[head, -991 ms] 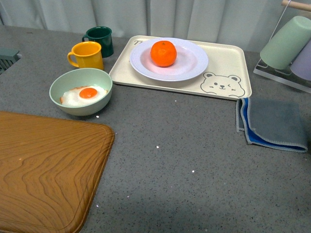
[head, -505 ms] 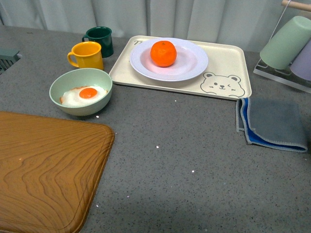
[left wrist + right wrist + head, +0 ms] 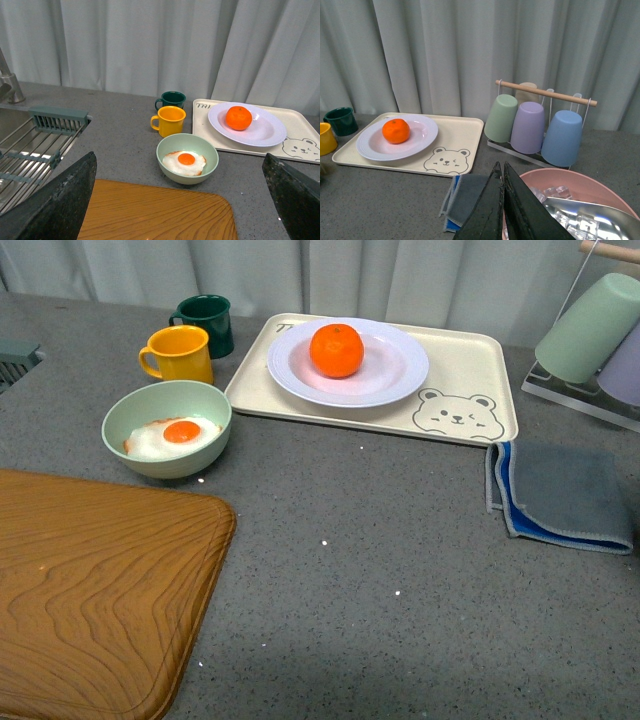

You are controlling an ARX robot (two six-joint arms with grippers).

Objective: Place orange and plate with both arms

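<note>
Resting in the middle of the plate (image 3: 348, 364), the orange (image 3: 336, 349) is seen in the front view, the plate itself lying on the bear tray (image 3: 470, 390); both appear set where the task wants them, though that is only judged. No arm is shown here. From the left wrist view, the left gripper (image 3: 180, 200) is seen spread wide and empty, well back from the tray, and a sink (image 3: 25, 150) is revealed. From the right wrist view, the right gripper (image 3: 502, 210) is seen closed on nothing, and a cup rack (image 3: 535, 125) beyond the tray is disclosed fully.
</note>
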